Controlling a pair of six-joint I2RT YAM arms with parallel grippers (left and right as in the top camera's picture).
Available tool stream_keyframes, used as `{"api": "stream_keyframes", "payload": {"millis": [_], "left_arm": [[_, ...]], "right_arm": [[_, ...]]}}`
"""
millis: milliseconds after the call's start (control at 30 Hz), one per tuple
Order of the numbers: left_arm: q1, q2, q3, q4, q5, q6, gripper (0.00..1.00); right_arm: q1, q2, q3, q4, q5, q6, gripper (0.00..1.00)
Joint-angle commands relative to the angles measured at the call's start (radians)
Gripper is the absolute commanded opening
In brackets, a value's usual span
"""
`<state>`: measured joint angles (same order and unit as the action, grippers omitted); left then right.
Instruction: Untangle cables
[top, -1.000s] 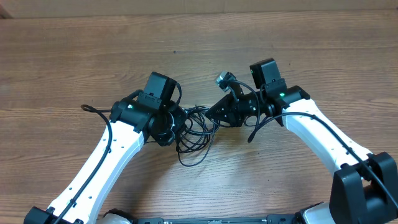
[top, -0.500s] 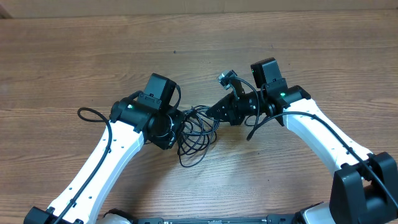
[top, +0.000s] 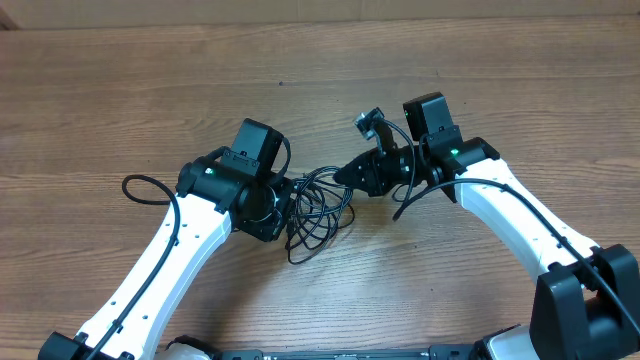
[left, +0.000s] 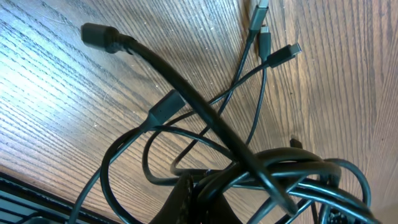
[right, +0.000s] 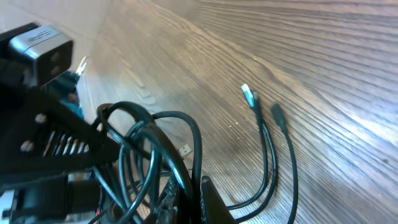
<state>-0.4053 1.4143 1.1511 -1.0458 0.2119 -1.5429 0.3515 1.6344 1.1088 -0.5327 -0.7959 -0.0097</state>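
Jaws tight on tangled cables (left: 205, 117)

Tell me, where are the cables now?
Overhead view: the cables bunch at the middle of the table, between the left gripper and right gripper, loops trailing toward the robot.

Wood-grain surface (top: 120, 90), light brown, grain running 9-to-3 o'clock in overhead view. Thin black cables (top: 318, 215) in one tangled bunch approx centre; loose loops hang toward 6 o'clock above the wood. Wrist views: plug ends (left: 264, 38) dangle above the wood, close together, incl. one silver-tipped plug (right: 249, 96). Tiny dark speck (top: 281, 83) at 12 o'clock, well apart from the bunch.
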Motion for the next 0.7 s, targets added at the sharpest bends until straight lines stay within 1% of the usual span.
{"api": "stream_keyframes", "payload": {"millis": [0, 300, 433, 533, 567, 667], "left_arm": [[0.019, 0.005, -0.003, -0.047, -0.114, -0.025, 0.04], [0.019, 0.005, -0.003, -0.047, -0.115, -0.025, 0.04], [0.019, 0.005, -0.003, -0.047, -0.115, -0.024, 0.04], [0.019, 0.005, -0.003, -0.047, -0.115, -0.024, 0.04], [0.019, 0.005, -0.003, -0.050, -0.115, -0.024, 0.04], [0.019, 0.005, -0.003, -0.051, -0.115, -0.024, 0.04]], "right_arm": [[-0.046, -0.026, 0.024, 0.015, 0.197, 0.100, 0.04], [-0.047, -0.026, 0.024, 0.015, 0.281, 0.206, 0.04], [-0.047, -0.026, 0.024, 0.021, 0.296, 0.224, 0.04], [-0.047, -0.026, 0.024, 0.013, 0.354, 0.287, 0.04], [-0.047, -0.026, 0.024, 0.002, 0.414, 0.346, 0.04], [-0.047, -0.026, 0.024, -0.007, 0.478, 0.409, 0.04]]}}
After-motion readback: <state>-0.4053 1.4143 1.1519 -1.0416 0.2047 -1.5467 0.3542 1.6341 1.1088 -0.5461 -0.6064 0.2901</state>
